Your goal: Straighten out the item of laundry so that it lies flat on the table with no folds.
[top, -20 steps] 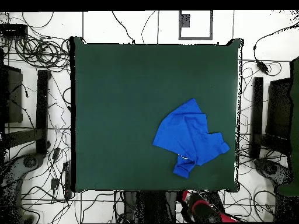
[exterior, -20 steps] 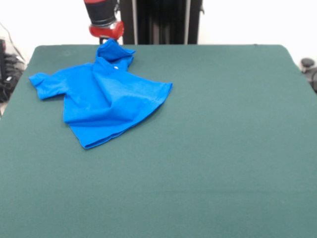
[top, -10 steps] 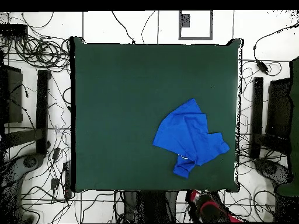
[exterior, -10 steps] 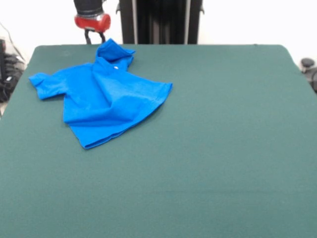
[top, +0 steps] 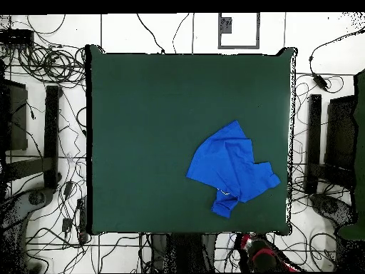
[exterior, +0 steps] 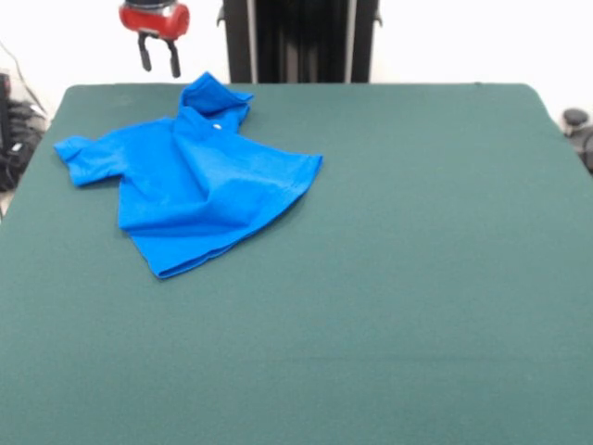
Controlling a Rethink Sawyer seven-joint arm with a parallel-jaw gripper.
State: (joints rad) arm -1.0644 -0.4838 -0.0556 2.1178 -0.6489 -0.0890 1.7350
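The bright blue T-shirt (exterior: 190,181) lies crumpled on the dark green table (exterior: 389,278), at its far left in the front view. One sleeve sticks out to the left; the collar end is bunched up at the far edge, and the body is folded over itself. In the overhead view the shirt (top: 229,166) lies near the lower right corner of the table (top: 142,128). My gripper (exterior: 158,56) hangs above and behind the table's far edge, left of the collar, open and empty. In the overhead view the gripper (top: 261,254) is beyond the table's bottom edge.
The black pedestal (exterior: 298,42) stands behind the table's far edge. Cables (top: 43,64) and stands lie on the floor round the table. A dark object (exterior: 576,120) sits off the right edge.
My gripper has risen and moved away from the shirt's collar, to the left in the front view, with its fingers now showing. The shirt has not moved.
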